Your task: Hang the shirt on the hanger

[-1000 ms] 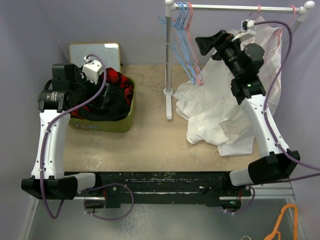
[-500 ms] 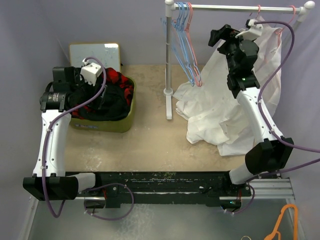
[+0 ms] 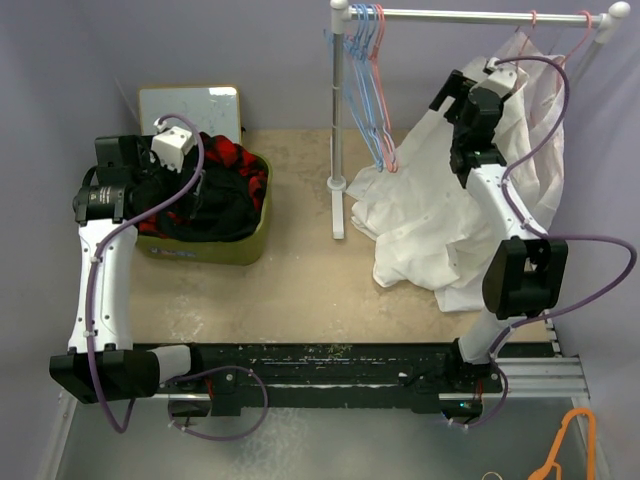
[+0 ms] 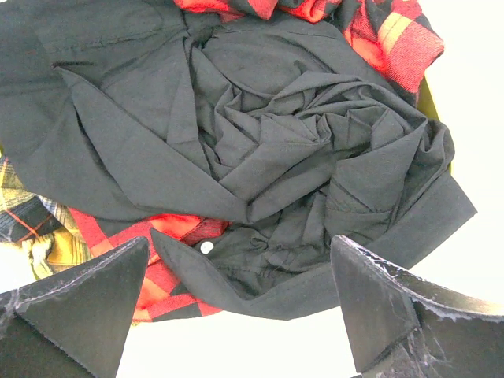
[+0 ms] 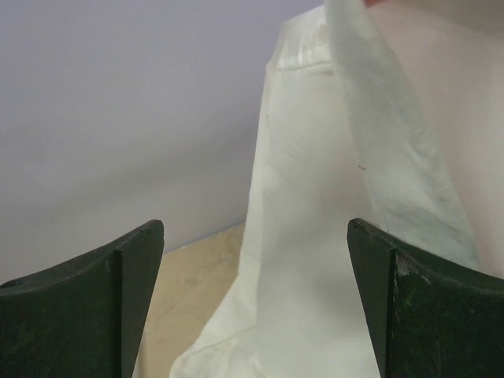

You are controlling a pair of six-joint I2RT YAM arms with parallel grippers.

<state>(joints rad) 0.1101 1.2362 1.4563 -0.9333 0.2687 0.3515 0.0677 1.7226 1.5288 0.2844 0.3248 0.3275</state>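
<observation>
The right arm has moved down and to the right since the earlier frame, bringing the right pincer (image 3: 447, 95) close against the hanging side of the shirt (image 3: 440, 220), which sits higher under the rail than it did. The left arm has barely shifted. The shirt hangs from the right end of the rail by the pink hanger (image 3: 527, 28), but most of it lies heaped on the counter (image 3: 290, 290), one edge touching the blue hangers (image 3: 362, 60). Whether both shoulders are seated on the hanger cannot be told. Hazards, as judged: the weight of the heap may drag the cloth off the hanger, and a pull toward the post may snag the blue hangers or slide the hook along the rail. The right wrist view alone shows that pincer spread wide with nothing between its tips (only a fold of cloth ahead), a detail too small to read from above. The left wrist view shows the left pincer (image 4: 240, 244) likewise spread and empty over the black garment (image 4: 260, 142) and plaid garment (image 4: 378, 31) in the basket (image 3: 205, 248). Only the overhead view shows rail, hook and heap together.
</observation>
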